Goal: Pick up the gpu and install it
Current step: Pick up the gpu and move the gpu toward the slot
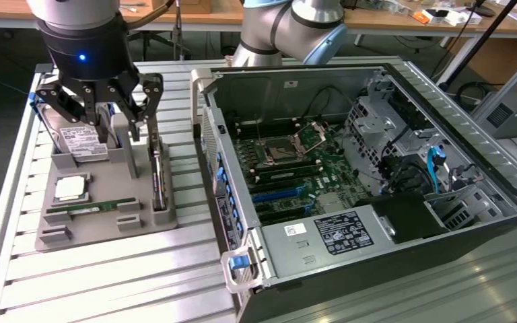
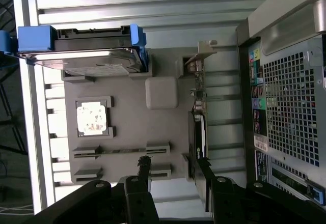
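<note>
The gpu (image 1: 157, 173) is a thin dark card standing on edge in a slot on the side of the grey holder (image 1: 106, 232) nearest the computer case. In the wrist view the gpu (image 2: 197, 127) shows edge-on, with its silver bracket (image 2: 202, 56) at the far end. My gripper (image 1: 122, 131) hangs open above the holder, between the hard drive and the gpu. In the wrist view the gripper (image 2: 173, 165) has one fingertip (image 2: 202, 164) over the gpu's near end and the other over the holder. Nothing is between the fingers.
The holder (image 2: 132, 127) also carries a hard drive (image 1: 79, 138) in a blue frame, a CPU (image 1: 70, 190) and a green memory stick (image 1: 92, 207). The open computer case (image 1: 349, 168) lies at the exterior view's right, motherboard exposed. Everything rests on a slatted aluminium table (image 1: 106, 282).
</note>
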